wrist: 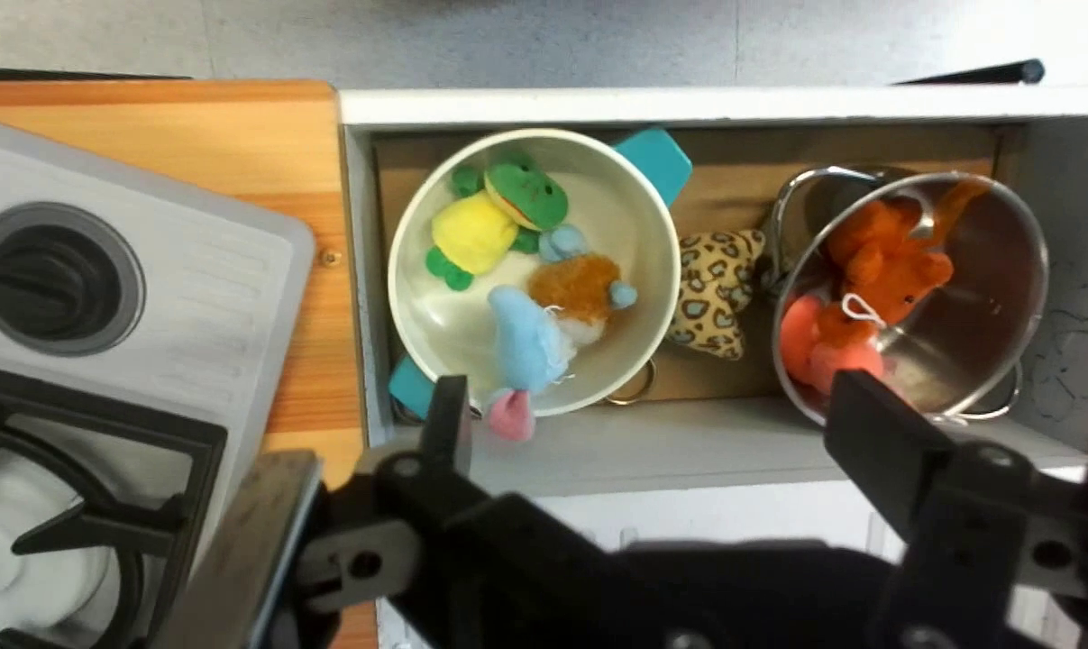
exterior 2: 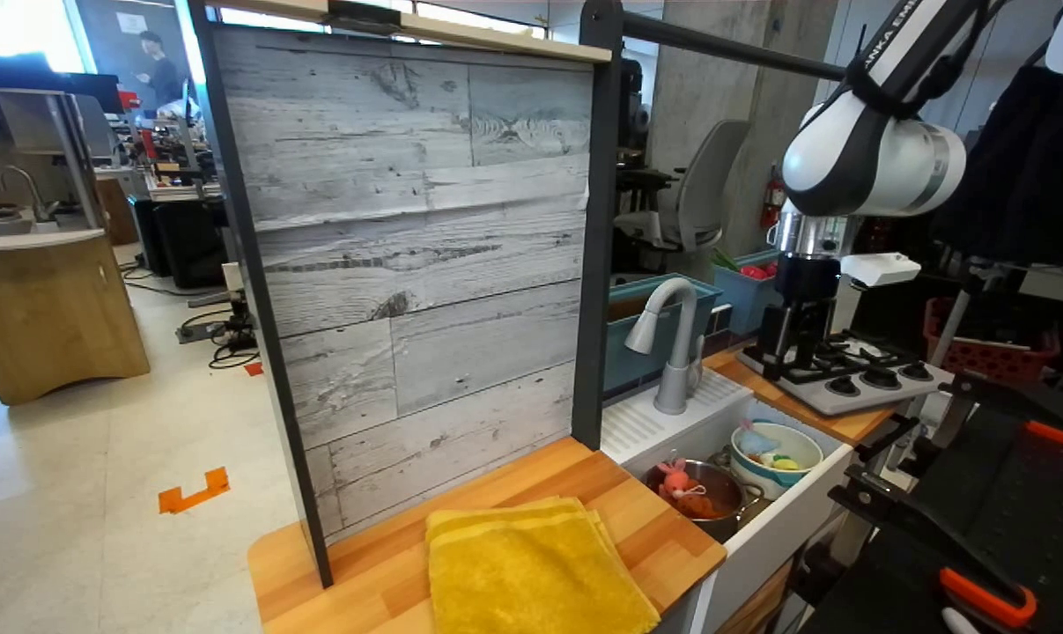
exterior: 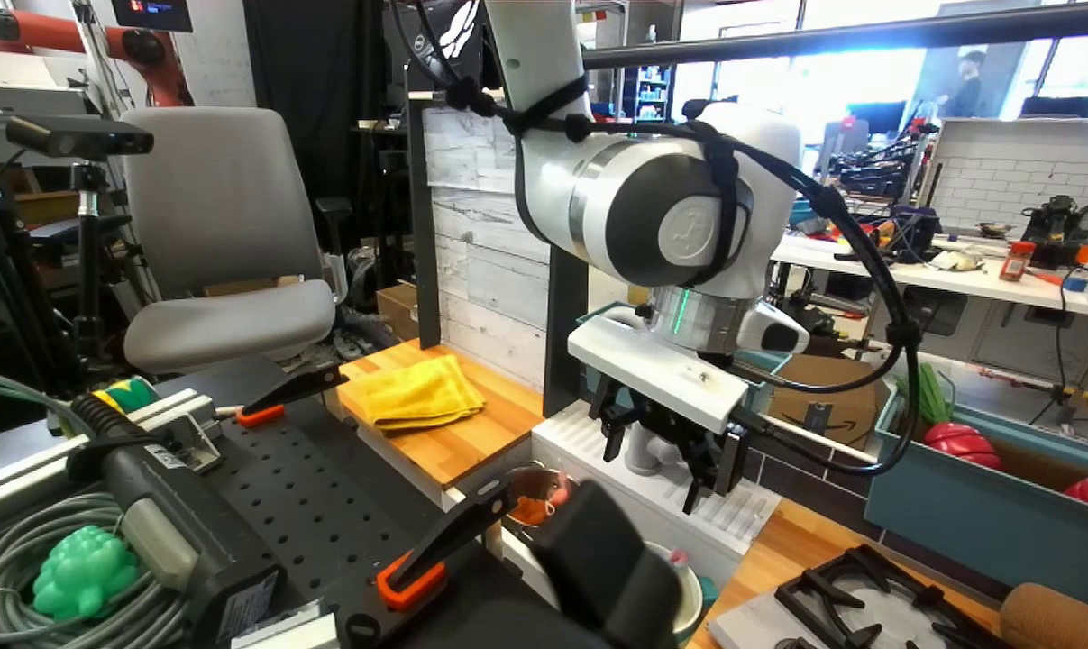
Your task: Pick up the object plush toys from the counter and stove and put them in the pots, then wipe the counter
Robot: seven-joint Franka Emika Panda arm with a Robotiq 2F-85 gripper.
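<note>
My gripper stands wide open above the sink, nothing between its fingers. Below it, the wrist view shows a white pot with teal handles. Inside lie a green and yellow plush toy, a brown one and a light-blue one, whose pink tip overlaps the rim. A tilted steel pot holds an orange plush toy and a coral-pink one. Between the pots, in the sink, is a leopard-print plush. The wooden counter bears a folded yellow cloth.
The stove with black grates adjoins the sink. A grey faucet rises behind the basin. Blue-green bins line the back. A black perforated board with orange-tipped clamps runs along the front.
</note>
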